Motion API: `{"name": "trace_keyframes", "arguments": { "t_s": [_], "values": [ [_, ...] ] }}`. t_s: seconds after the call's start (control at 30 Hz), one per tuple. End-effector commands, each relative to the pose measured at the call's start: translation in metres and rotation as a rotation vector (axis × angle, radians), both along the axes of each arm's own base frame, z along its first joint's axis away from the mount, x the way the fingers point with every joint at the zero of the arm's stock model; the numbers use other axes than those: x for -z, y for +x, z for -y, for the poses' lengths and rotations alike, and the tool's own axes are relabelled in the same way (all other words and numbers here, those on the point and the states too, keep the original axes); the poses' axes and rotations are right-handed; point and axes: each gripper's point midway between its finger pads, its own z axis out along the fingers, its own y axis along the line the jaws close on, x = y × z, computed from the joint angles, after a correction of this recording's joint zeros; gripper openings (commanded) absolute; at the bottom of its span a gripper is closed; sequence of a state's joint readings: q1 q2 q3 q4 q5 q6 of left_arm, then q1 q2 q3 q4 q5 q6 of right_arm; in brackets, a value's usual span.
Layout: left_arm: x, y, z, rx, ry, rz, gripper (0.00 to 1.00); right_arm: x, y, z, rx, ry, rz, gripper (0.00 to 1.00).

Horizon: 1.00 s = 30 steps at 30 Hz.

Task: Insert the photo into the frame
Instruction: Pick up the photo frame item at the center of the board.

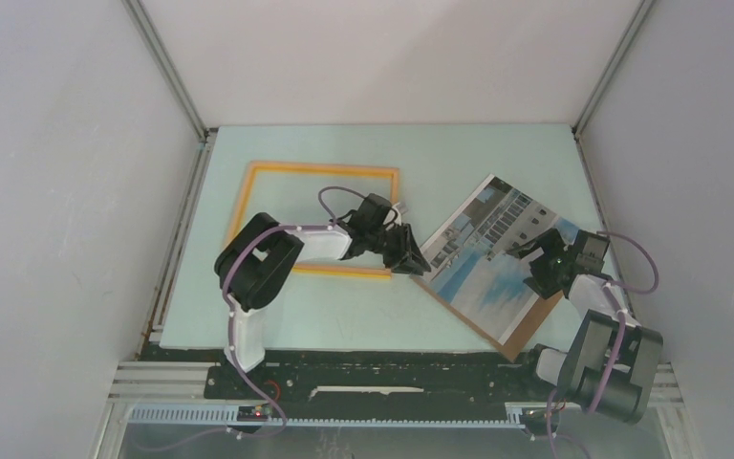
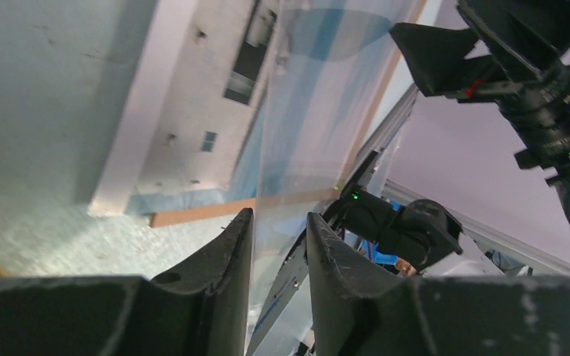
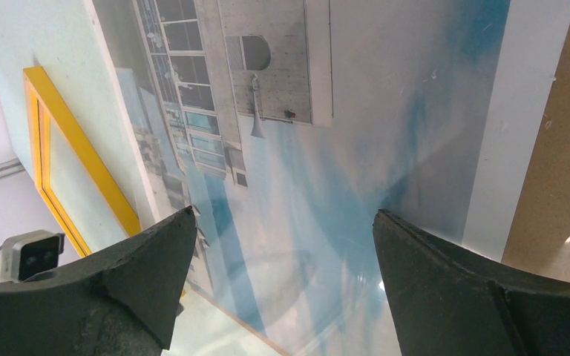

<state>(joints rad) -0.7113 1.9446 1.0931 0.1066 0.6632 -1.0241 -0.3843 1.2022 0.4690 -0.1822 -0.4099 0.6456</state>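
The photo (image 1: 483, 258) of blue sky and pale buildings lies at an angle right of centre, on top of a brown backing board (image 1: 521, 330). The frame (image 1: 320, 169), with its yellow rim, lies flat at the back left. My left gripper (image 1: 411, 256) is at the photo's left edge. In the left wrist view its jaws (image 2: 280, 215) stand narrow with the lifted edge of a clear plastic sheet between them and a gap still showing. My right gripper (image 1: 533, 268) hovers over the photo's right part, wide open above the print (image 3: 356, 133), holding nothing.
The backing board (image 3: 557, 148) sticks out beyond the photo on its near and right sides. The frame's rim (image 3: 74, 141) shows left of the photo. White walls with metal rails (image 1: 167, 239) close in the mat on three sides. The right arm (image 2: 408, 230) is just right of the photo.
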Motion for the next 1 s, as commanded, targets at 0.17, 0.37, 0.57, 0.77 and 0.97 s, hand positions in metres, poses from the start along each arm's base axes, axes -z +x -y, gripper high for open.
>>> {"name": "trace_keyframes", "arguments": {
  "t_s": [0.17,0.37,0.57,0.77,0.97],
  "values": [
    [0.005,0.008,0.003,0.111,0.108,0.085,0.12,0.004,-0.012,-0.004,-0.005,-0.020,-0.029,0.97],
    [-0.008,0.013,-0.011,0.120,0.139,0.148,0.00,-0.014,-0.006,-0.015,-0.077,-0.059,0.047,1.00],
    [-0.033,0.020,-0.026,0.114,0.115,0.193,0.00,-0.045,0.000,-0.026,-0.153,-0.145,0.142,1.00],
    [-0.044,0.029,-0.063,0.068,0.151,0.225,0.00,-0.066,0.000,-0.047,-0.279,-0.164,0.207,1.00],
    [-0.048,0.036,-0.114,-0.053,0.194,0.241,0.00,-0.067,-0.006,-0.097,-0.468,-0.092,0.234,1.00]
  ]
}}
